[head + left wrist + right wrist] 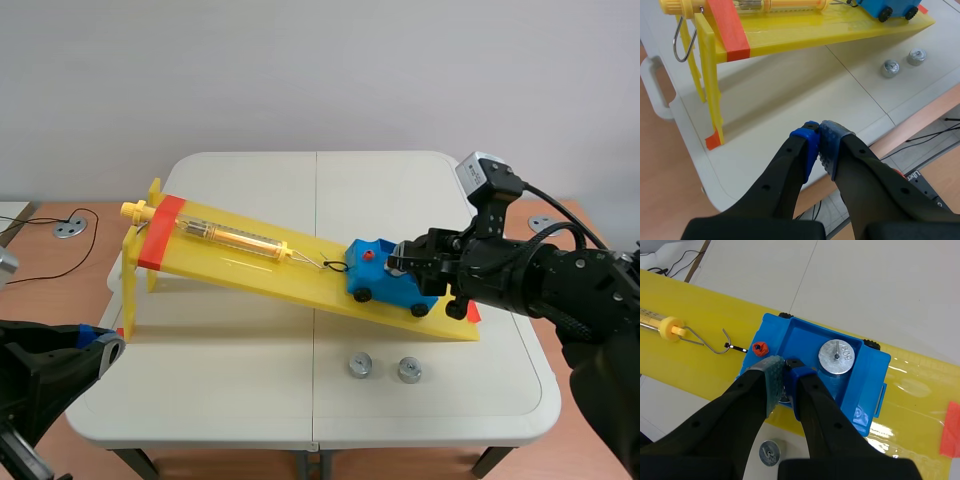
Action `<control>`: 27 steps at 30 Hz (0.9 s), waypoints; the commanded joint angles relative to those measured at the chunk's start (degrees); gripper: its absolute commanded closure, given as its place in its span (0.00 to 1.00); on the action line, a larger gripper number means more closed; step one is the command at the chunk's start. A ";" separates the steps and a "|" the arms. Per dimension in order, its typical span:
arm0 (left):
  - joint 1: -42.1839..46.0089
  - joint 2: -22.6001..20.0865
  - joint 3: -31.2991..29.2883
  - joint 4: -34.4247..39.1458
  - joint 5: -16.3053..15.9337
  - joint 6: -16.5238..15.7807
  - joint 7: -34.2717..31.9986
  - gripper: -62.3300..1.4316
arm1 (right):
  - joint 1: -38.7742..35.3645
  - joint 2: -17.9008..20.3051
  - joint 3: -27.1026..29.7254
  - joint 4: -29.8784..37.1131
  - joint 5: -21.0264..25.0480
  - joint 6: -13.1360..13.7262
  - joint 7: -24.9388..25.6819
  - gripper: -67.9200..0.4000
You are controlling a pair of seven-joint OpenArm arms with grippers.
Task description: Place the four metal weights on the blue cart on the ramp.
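Right hand (pixel 786 371) covers half the blue cart's (pixel 867 385) bed, and I cannot tell its grip. One metal weight (pixel 837 356) shows inside; left hand (pixel 819 130) is pinched shut, empty.

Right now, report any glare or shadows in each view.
Right wrist view: glare streaks on the yellow ramp beside the blue cart, sheen on the weight inside. Left wrist view: the ramp shadows the table. Scene view: even light, soft shadows.

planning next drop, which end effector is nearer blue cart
Right. The right end effector holds a metal weight over the blue cart; the left end effector sits near the ramp's raised end.
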 commanded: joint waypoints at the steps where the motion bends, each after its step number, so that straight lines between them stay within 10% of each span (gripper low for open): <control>1: -0.33 0.44 -0.90 4.11 -4.22 -1.42 -5.53 0.93 | 5.73 0.33 0.70 3.13 4.33 0.02 8.31 0.98; 13: -0.33 0.44 -0.90 4.11 -4.22 -1.42 -5.51 0.93 | 4.46 1.86 2.56 3.54 3.72 1.60 7.21 0.63; 27: -0.33 0.44 -0.90 4.11 -4.22 -1.42 -5.53 0.93 | -10.32 13.64 10.93 20.98 7.96 9.81 6.58 0.62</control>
